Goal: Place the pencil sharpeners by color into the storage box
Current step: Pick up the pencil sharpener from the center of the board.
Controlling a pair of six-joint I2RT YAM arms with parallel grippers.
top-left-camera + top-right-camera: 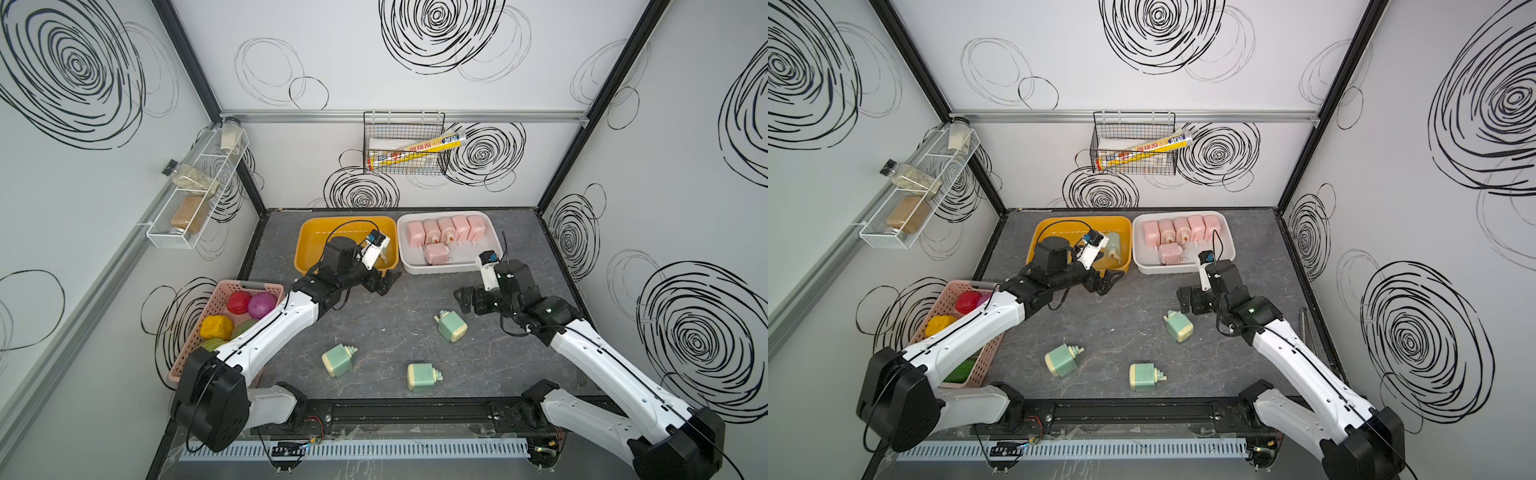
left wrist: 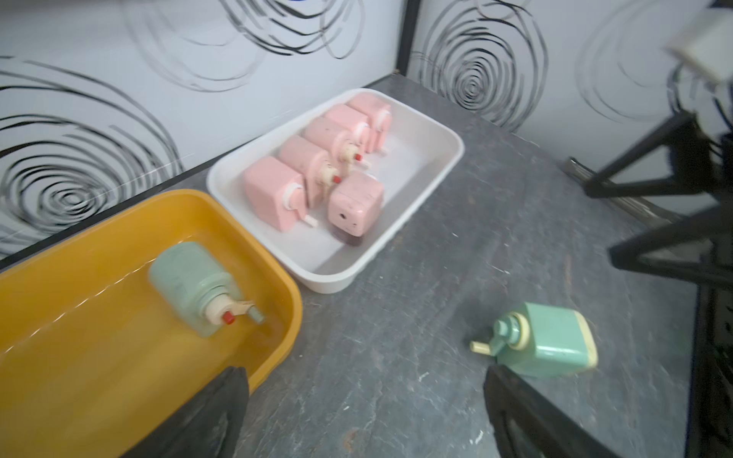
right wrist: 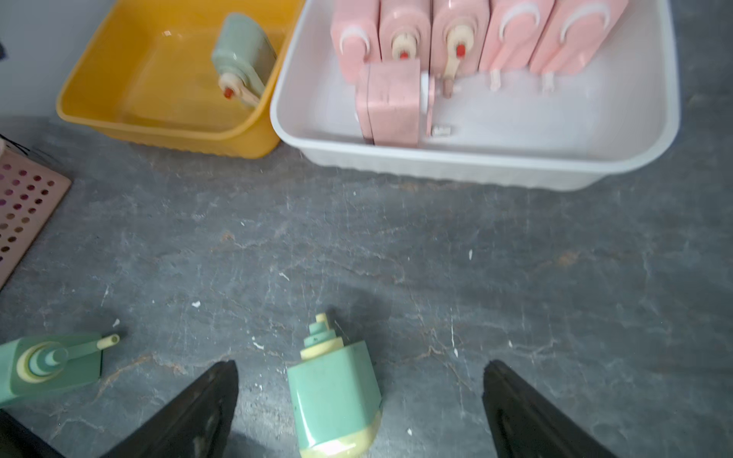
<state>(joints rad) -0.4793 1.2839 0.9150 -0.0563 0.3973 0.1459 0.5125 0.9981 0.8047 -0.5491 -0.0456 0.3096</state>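
Leaving a green sharpener (image 1: 423, 376) at six o'clock on the desk (image 1: 395, 324), holding left end effector (image 2: 363, 368) and right end effector (image 3: 361, 365) released.

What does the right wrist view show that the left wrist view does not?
Only the right wrist view: the pink basket corner and a second loose sharpener on the table. Only the left wrist view: black swirls on the walls. Both: the yellow tub with one green sharpener, the white tub with six pink sharpeners, one nearer loose sharpener.
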